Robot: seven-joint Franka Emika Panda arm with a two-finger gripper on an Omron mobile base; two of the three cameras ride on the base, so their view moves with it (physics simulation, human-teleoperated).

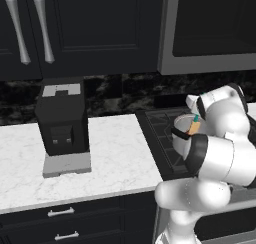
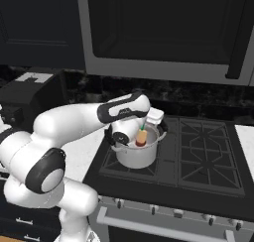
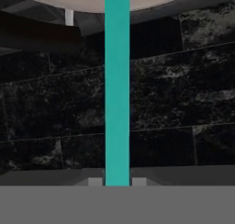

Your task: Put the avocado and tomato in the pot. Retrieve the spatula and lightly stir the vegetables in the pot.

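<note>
The silver pot stands on the stove's front left burner, and its pale rim crosses the top of the hand view. The spatula hangs upright over the pot, yellow-orange head down inside it. My gripper is shut on the top of its teal handle, which runs straight down from between my fingertips. A small dark red patch under the head looks like the tomato. The avocado is hidden. From the left base view, pot and spatula show partly behind my arm.
A black stove with grates lies to the right of the pot. A dark coffee machine stands on the white marble counter to the left. A microwave hangs low above the stove, with dark cabinets beside it.
</note>
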